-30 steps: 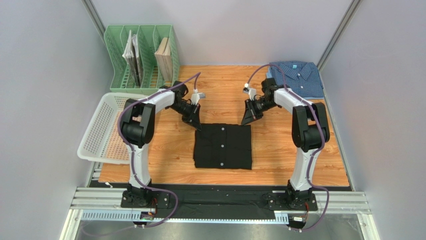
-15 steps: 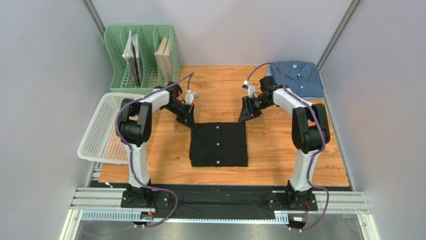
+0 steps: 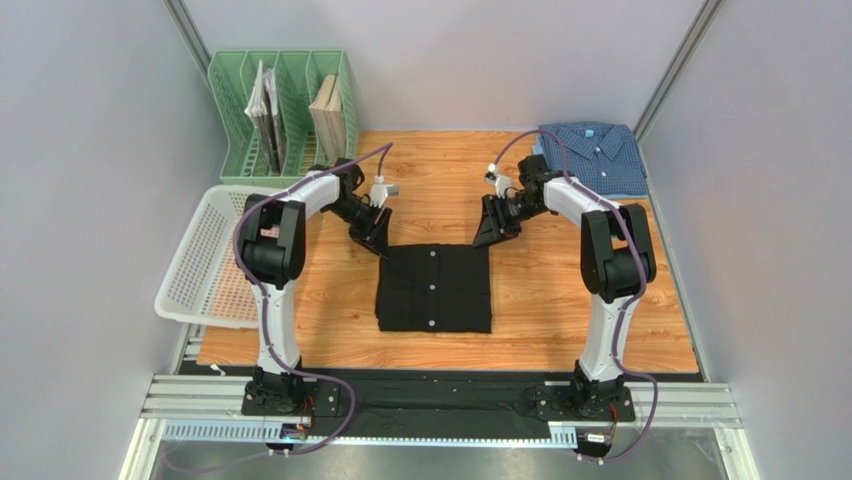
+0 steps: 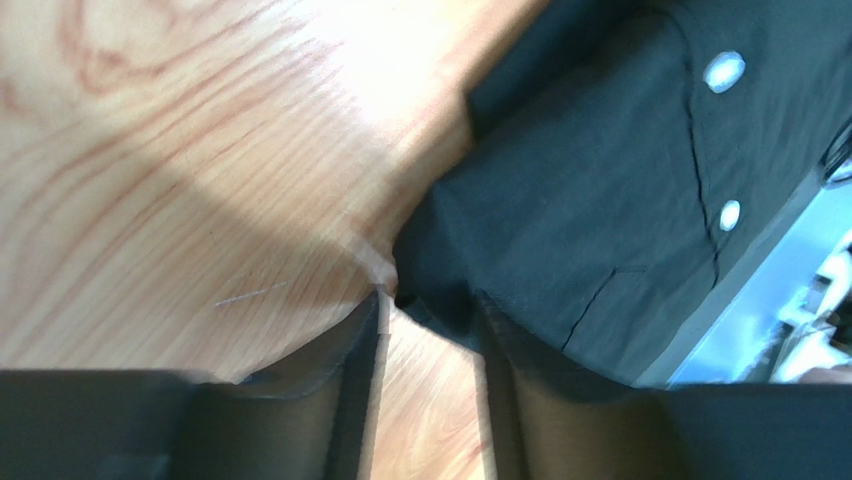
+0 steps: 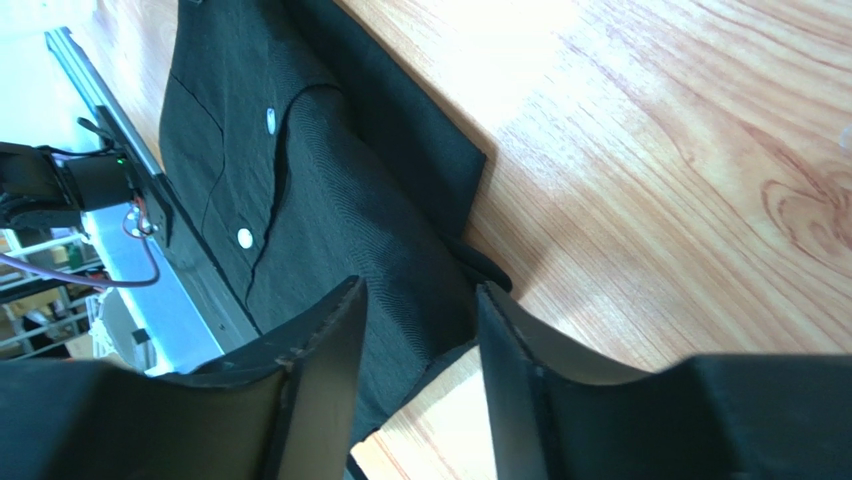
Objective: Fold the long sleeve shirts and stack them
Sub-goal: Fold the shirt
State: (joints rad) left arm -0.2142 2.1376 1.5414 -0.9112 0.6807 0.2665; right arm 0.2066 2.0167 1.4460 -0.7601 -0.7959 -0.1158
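The black shirt point(image 3: 435, 288) is laid folded on the worktop point(image 3: 560, 290), its far corners at the two grippers. One corner is seen bunched between the parted fingers of the left gripper point(image 4: 430, 340); the other is seen between the spread fingers of the right gripper point(image 5: 420, 330). The blue checked shirt point(image 3: 592, 155) is folded well beyond the right gripper.

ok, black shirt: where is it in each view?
Top external: black shirt folded at table centre, between both arms.
Left wrist: right half, its corner by the left tool.
Right wrist: left-centre, its corner between the fingers of the right tool.
Shared landmark: its white buttons.
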